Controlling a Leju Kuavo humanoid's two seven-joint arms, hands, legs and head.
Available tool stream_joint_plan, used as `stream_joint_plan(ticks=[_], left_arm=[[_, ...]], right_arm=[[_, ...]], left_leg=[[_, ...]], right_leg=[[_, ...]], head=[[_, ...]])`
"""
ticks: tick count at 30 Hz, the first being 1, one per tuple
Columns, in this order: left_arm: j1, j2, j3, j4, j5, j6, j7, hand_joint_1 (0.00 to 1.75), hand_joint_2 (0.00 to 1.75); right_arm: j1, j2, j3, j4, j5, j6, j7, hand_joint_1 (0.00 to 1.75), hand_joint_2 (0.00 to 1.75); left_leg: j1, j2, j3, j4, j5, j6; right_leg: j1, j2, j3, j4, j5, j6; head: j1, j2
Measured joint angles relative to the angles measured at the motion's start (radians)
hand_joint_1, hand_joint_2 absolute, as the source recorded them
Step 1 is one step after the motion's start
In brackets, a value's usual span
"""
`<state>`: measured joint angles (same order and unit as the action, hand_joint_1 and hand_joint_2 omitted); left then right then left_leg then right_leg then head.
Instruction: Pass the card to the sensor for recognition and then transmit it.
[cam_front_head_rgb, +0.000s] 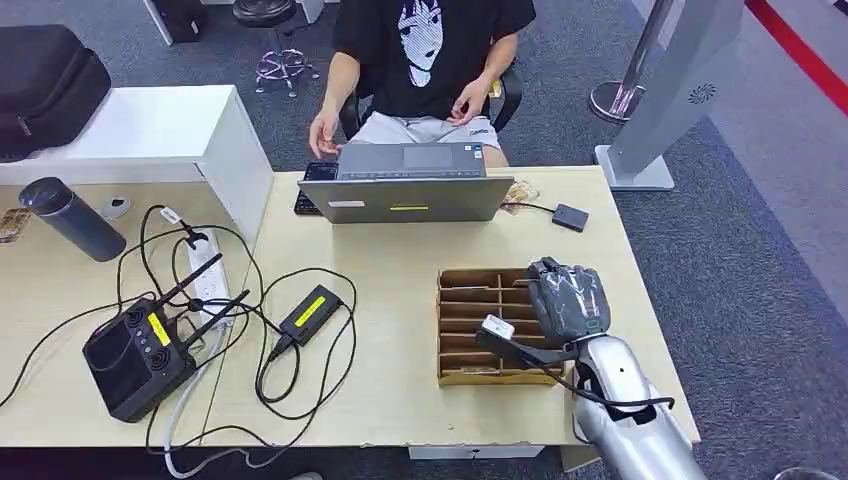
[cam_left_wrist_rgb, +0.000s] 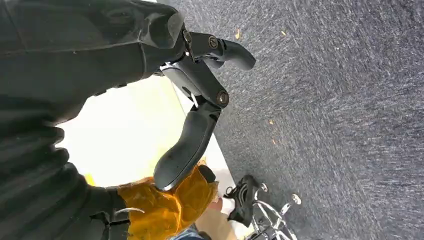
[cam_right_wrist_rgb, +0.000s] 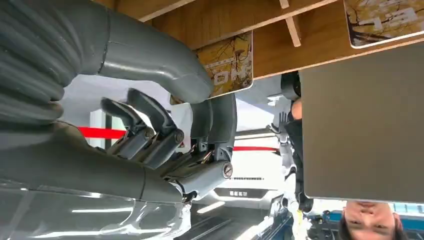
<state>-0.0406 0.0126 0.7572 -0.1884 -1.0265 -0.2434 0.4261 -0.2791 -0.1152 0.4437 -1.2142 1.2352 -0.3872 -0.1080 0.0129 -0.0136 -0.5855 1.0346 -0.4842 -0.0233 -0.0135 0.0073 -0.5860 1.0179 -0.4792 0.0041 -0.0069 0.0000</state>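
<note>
A wooden slotted card rack (cam_front_head_rgb: 478, 325) lies on the table's right part. My right hand (cam_front_head_rgb: 567, 300) reaches down into its right side. In the right wrist view, a yellow printed card (cam_right_wrist_rgb: 230, 60) stands in the rack (cam_right_wrist_rgb: 310, 45), and my right hand (cam_right_wrist_rgb: 200, 115) pinches its edge between the thumb and a finger. A second card (cam_right_wrist_rgb: 385, 20) sits in another slot. The small black sensor box (cam_front_head_rgb: 570, 216) lies beyond the rack, wired to the laptop. My left hand (cam_left_wrist_rgb: 200, 100) hangs over the carpet, fingers apart and holding nothing.
A person sits behind the grey laptop (cam_front_head_rgb: 418, 185) at the far table edge. A few loose cards (cam_front_head_rgb: 520, 192) lie beside the laptop. A remote controller (cam_front_head_rgb: 140, 355), power strip, adapter (cam_front_head_rgb: 312, 312) and tangled cables occupy the left. A dark flask (cam_front_head_rgb: 70, 218) stands far left.
</note>
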Motion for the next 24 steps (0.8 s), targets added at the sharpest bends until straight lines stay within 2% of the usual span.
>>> stream_joint_plan(ticks=[4,10,14,24], left_arm=[[0.0,-0.002,0.002,0.0,-0.003,0.0,0.0,0.0,1.75],[0.0,-0.003,0.003,0.0,-0.012,-0.001,0.0,0.0,1.75],[-0.001,-0.003,0.004,0.0,-0.022,-0.002,0.0,0.0,1.75],[-0.001,-0.003,0.004,0.0,-0.024,-0.004,0.0,0.0,1.75]], right_arm=[[0.0,0.0,0.0,0.002,0.001,-0.009,0.0,1.75,1.75],[0.002,0.0,-0.003,-0.023,0.026,-0.09,-0.003,1.75,1.75],[0.003,0.0,-0.007,-0.091,0.05,-0.153,-0.003,1.75,1.75],[0.004,0.0,-0.012,-0.16,0.059,-0.157,-0.001,1.75,1.75]], left_leg=[[0.0,0.0,0.0,0.0,0.0,0.0],[0.0,0.0,0.0,0.0,0.0,0.0],[0.0,0.0,0.0,0.0,0.0,0.0],[0.0,0.0,0.0,0.0,0.0,0.0]], right_leg=[[0.0,0.0,0.0,0.0,0.0,0.0],[0.0,0.0,0.0,0.0,0.0,0.0],[0.0,0.0,0.0,0.0,0.0,0.0],[0.0,0.0,0.0,0.0,0.0,0.0]], head=[[0.0,0.0],[0.0,0.0],[0.0,0.0],[0.0,0.0]])
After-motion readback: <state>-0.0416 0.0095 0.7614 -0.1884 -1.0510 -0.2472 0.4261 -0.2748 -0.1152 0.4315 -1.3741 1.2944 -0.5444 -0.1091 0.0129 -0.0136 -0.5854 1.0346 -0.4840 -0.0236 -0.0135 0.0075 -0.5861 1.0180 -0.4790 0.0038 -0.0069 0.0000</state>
